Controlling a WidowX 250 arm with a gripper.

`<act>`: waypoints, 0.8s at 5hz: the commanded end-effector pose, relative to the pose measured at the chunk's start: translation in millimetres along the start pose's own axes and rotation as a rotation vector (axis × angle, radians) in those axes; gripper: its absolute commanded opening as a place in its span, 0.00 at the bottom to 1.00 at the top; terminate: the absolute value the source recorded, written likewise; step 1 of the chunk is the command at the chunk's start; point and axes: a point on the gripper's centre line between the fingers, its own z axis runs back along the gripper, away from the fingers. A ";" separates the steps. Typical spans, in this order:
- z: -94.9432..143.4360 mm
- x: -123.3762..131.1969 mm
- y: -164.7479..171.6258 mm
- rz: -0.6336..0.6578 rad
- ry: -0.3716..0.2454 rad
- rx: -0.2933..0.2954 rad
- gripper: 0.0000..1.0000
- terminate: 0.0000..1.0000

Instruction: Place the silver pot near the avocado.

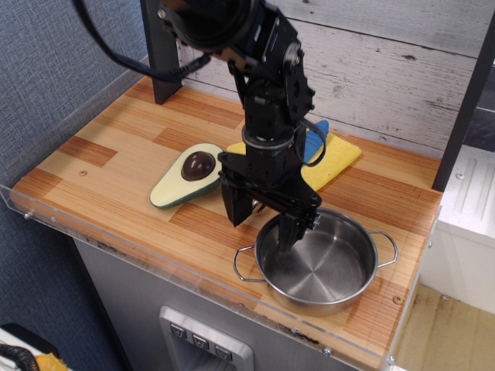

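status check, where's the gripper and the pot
Gripper open, straddling silver pot's left rim, one finger inside. Pot not gripped, on table right of avocado. Fork hidden behind arm.

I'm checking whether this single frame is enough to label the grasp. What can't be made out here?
- Whether the gripper fingers touch the silver pot rim: the view is too steep to judge.
- The fork on the yellow cloth: hidden behind the arm.
- The blue item on the cloth: mostly hidden by the arm.
- The avocado is fully visible.
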 end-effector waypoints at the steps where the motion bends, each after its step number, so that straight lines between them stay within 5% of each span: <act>1: 0.1 15.6 -4.8 -0.009 -0.020 0.006 0.00 0.00; 3: 24.8 18.3 -19.1 -0.067 -0.055 0.014 0.00 0.00; 4: 55.4 15.1 -16.3 0.002 -0.127 -0.016 0.00 0.00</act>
